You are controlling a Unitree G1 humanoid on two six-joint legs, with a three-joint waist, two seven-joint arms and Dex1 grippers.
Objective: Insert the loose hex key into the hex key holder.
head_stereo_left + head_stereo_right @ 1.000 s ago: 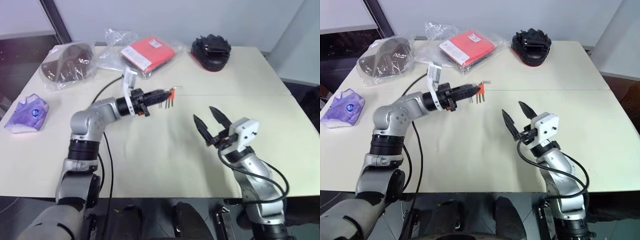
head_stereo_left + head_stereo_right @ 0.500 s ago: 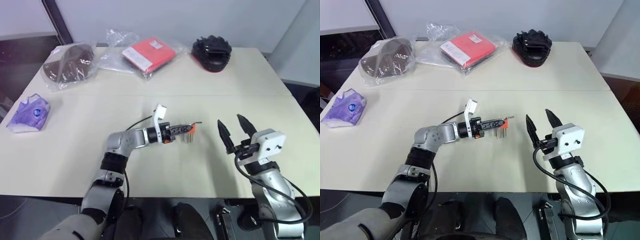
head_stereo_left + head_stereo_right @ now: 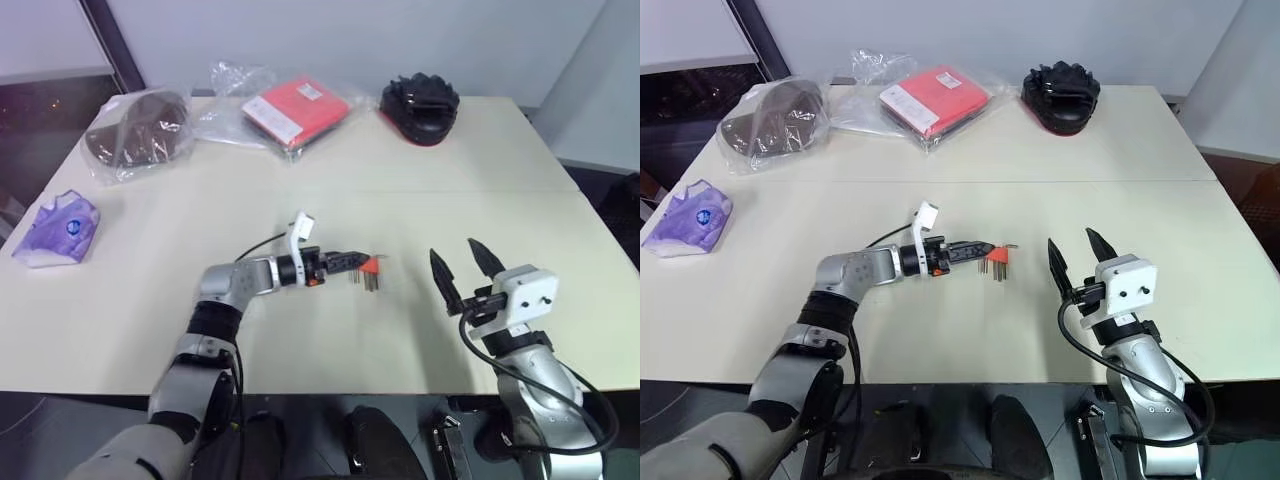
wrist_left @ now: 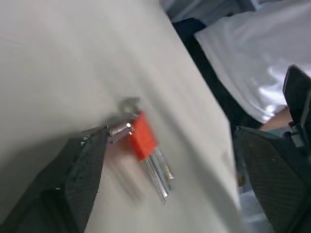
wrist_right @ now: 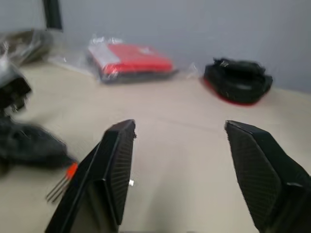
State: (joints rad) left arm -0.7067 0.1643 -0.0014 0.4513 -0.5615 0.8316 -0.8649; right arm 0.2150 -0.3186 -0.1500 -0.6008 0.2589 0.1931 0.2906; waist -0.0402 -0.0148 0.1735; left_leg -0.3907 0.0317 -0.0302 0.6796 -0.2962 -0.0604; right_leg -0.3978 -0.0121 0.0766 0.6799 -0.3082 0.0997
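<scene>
The pale, matte bench (image 3: pixel 330 170) carried the work near its front edge. There the left pincer (image 3: pixel 345 263) lay low with its black fingers spread wide, the small red plastic holder (image 3: pixel 369 266) with its thin metal keys lying on the bench at their tips, apparently just set down. I could not make out a separate loose key, and to the right the right pincer (image 3: pixel 458 273) hovered empty, fingers apart.

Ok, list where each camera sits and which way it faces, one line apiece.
Left eye: on the head, looking forward and down over the table; both arms, the left pincer and the right pincer show.
Right eye: beside it, same scene, same arms.
Left wrist: looks along the open left pincer at the hex key holder on the table.
Right wrist: looks along the open right pincer across the table towards the red package.
Shared: all four views show the hex key holder.
</scene>
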